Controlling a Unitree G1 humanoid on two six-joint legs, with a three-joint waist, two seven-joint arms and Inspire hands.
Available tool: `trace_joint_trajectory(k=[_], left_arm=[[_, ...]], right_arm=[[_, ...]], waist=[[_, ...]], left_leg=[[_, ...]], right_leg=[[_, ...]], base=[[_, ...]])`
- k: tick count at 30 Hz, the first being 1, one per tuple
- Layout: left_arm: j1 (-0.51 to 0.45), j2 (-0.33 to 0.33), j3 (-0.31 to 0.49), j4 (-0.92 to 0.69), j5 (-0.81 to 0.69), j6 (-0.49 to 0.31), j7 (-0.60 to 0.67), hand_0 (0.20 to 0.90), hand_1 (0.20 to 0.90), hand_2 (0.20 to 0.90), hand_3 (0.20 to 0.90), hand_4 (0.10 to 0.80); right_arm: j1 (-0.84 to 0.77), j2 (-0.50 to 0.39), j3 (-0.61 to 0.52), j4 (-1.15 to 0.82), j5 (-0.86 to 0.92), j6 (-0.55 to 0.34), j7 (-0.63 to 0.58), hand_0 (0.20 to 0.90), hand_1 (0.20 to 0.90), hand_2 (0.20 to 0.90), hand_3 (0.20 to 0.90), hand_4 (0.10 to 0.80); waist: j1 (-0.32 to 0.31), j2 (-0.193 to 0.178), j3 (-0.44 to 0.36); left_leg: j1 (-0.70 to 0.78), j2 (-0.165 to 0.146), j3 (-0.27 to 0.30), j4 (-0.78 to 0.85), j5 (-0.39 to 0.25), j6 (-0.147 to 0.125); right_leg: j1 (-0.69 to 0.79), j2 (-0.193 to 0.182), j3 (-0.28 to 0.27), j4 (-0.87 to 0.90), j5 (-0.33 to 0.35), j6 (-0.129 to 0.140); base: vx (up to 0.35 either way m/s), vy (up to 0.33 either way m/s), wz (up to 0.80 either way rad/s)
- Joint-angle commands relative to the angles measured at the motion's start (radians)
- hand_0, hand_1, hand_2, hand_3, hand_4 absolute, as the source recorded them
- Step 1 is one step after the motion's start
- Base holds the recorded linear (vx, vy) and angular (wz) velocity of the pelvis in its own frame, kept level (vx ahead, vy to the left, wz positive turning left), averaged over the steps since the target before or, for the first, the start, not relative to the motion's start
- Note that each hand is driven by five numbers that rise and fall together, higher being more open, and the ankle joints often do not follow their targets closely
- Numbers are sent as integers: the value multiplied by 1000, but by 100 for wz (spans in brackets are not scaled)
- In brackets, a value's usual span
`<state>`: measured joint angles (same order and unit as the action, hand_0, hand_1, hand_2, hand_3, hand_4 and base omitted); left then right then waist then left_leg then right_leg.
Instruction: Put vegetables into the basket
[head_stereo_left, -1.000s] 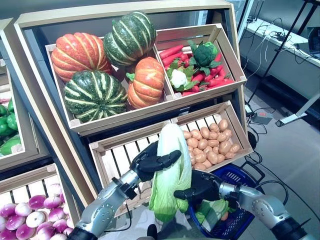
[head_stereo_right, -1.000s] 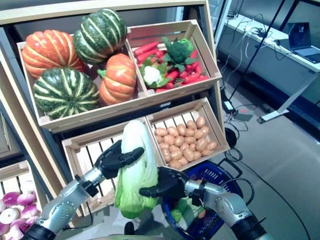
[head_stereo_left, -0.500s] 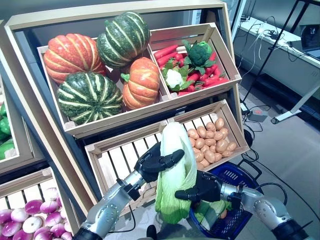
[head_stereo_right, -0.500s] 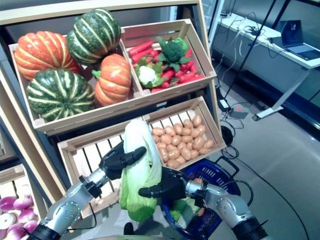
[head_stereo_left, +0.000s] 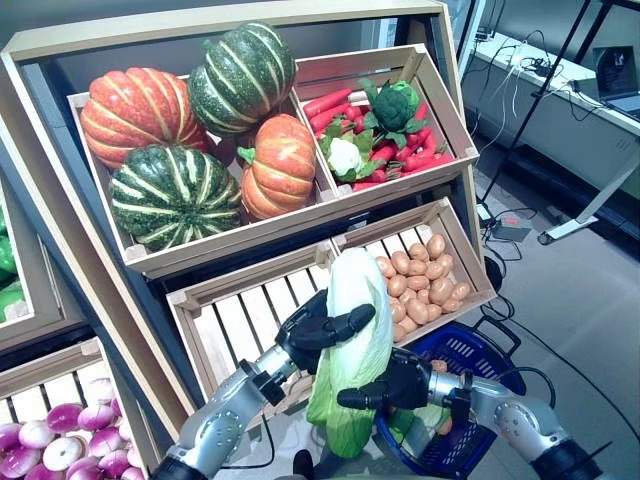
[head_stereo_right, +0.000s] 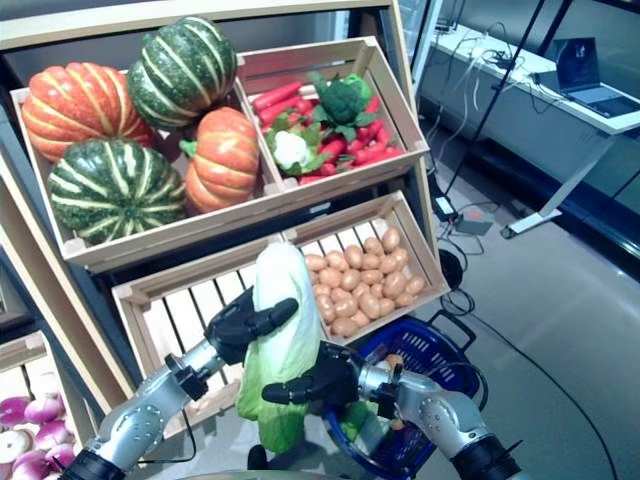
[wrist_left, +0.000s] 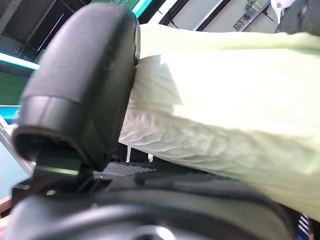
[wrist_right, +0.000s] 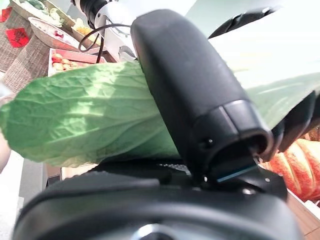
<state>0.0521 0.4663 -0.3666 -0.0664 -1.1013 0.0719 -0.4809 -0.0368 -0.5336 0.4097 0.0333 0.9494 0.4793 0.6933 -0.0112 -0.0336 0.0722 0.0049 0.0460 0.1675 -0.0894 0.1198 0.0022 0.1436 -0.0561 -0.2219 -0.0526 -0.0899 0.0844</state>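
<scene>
Where both hands grip: long, crinkly-leaved cabbage (head_stereo_left: 352, 350).

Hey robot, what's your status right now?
Left hand and right hand both gripping cabbage. Cabbage upright, beside blue basket, not yet in. Nothing blocking.

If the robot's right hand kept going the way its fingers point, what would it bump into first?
Probably the cabbage itself: the right hand already rests against its lower part, fingers pointing across it. Beyond lies the left arm, though depth is unclear.
</scene>
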Motion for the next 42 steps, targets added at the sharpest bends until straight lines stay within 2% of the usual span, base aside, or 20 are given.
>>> trace_joint_trajectory(k=[1,2,10,11,12,13,20,29,31,42], left_arm=[[-136,-82,-43,-64,-72,-68,-103,300,300,300,300,400],[-137,-81,-42,-63,-70,-69,-102,300,300,300,300,400],[-139,-71,-35,-65,-41,-78,-92,300,300,300,300,400],[-140,-70,-34,-64,-36,-82,-87,444,444,444,444,496],[-138,-69,-30,-65,-25,-87,-80,867,867,867,867,778],[-134,-65,-24,-66,-19,-91,-70,900,900,900,900,800],[-123,-44,8,-74,6,-94,-53,900,900,900,900,800],[-95,-21,76,-97,33,-97,-62,900,900,900,900,800],[-89,-16,94,-101,37,-94,-66,900,900,900,900,800],[-67,-15,141,-116,61,-90,-49,900,900,900,900,800]], right_arm=[[-110,106,54,-88,93,-30,105,455,455,455,455,504],[-110,106,54,-87,97,-28,90,300,300,300,300,400],[-107,101,41,-72,97,-28,72,300,300,300,300,400],[-105,98,38,-69,98,-28,68,300,300,300,300,400],[-99,99,33,-62,97,-33,58,300,300,300,300,400],[-94,95,26,-57,101,-37,51,300,300,300,300,400],[-67,74,-28,-56,142,-60,-9,300,300,300,300,400],[11,27,-153,-42,161,-109,-94,300,300,300,300,400],[32,15,-205,-31,182,-152,-118,300,300,300,300,400],[87,15,-329,-16,205,-245,-156,300,300,300,300,400]], waist=[[13,-10,-38],[13,-10,-38],[14,-11,-39],[14,-10,-39],[14,-10,-39],[14,-10,-39],[14,-9,-39],[3,-12,-28],[-6,-14,-23],[-32,-12,-15]], left_leg=[[90,40,3,2,-131,-43],[90,40,2,2,-131,-43],[88,39,-1,2,-129,-42],[88,38,-2,2,-129,-42],[88,38,-2,2,-128,-42],[88,38,-1,2,-128,-41],[85,38,-1,2,-126,-40],[84,39,5,2,-128,-38],[82,41,8,2,-127,-38],[80,47,28,2,-128,-36]], right_leg=[[-51,-42,14,-35,113,29],[-50,-43,14,-35,113,29],[-51,-43,11,-33,114,29],[-52,-43,11,-32,113,29],[-51,-43,11,-32,114,29],[-51,-43,11,-33,113,28],[-53,-43,9,-31,114,29],[-58,-40,12,-28,116,31],[-64,-37,17,-25,117,32],[-72,-31,32,-26,119,31]], base=[[0,0,0],[0,0,0],[0,0,0],[0,0,0],[0,0,0],[0,0,0],[0,0,0],[0,0,0],[-33,-17,-2],[-4,-1,-6]])
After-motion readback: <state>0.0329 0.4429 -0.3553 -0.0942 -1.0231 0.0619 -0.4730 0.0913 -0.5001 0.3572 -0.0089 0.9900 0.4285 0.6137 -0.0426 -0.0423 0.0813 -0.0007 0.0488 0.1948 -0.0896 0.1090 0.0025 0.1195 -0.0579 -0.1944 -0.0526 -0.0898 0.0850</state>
